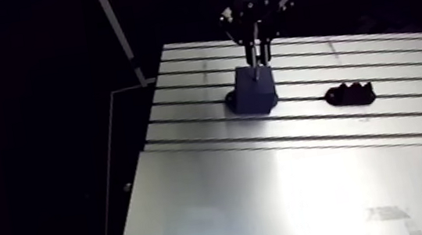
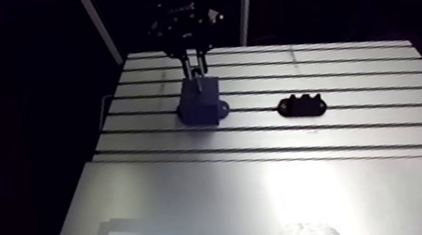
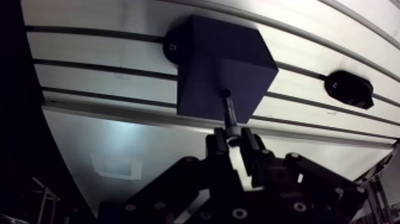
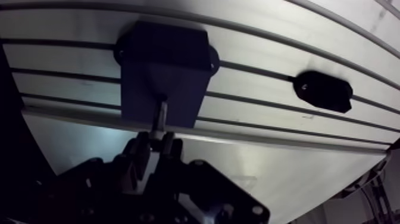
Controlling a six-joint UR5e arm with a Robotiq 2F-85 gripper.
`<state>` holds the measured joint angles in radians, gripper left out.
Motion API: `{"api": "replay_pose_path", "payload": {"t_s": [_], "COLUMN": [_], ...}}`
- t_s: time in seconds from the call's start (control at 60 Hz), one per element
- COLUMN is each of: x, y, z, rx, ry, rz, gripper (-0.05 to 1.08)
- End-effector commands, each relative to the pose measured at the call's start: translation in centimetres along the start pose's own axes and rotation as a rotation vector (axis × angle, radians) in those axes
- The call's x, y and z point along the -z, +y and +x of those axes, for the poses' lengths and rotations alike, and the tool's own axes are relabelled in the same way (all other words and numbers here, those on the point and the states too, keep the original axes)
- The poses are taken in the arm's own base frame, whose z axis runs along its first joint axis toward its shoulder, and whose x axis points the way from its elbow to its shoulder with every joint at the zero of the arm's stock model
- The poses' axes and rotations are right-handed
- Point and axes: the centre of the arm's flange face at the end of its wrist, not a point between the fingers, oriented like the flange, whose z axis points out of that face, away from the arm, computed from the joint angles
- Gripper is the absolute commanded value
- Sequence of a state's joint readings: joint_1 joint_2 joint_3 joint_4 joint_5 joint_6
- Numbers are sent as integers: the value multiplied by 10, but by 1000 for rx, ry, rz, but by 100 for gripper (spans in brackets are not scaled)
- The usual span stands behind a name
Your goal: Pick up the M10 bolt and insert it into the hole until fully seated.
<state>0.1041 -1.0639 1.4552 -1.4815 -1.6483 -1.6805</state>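
- Slotted aluminium table point(image 1: 378, 48), grooves running across.
- Smooth metal sheet point(image 1: 273, 197), adjoining the slotted area, bright glare.
- Small black lobed part point(image 1: 350, 95), lying on the table.

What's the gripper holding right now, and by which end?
The gripper holds the bolt by its head end, pinched between the fingertips; the shank's free tip meets the block.
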Motion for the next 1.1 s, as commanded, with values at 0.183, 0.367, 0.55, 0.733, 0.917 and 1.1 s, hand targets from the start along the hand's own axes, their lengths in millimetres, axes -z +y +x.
{"api": "replay_pose_path", "payload": {"t_s": [0.183, 0.367, 0.55, 0.733, 0.917, 1.1], "x": [-1, -1, -2, -3, -4, -6], "y": [0, -1, -1, -1, 0, 0], "z": [1, 2, 3, 3, 2, 2], "rx": [2, 4, 5, 4, 2, -2], "ry": [-1, 0, -2, -4, -5, -8], "rz": [-2, -1, -2, -2, -3, -2], "gripper": [108, 108, 108, 108, 108, 108]}}
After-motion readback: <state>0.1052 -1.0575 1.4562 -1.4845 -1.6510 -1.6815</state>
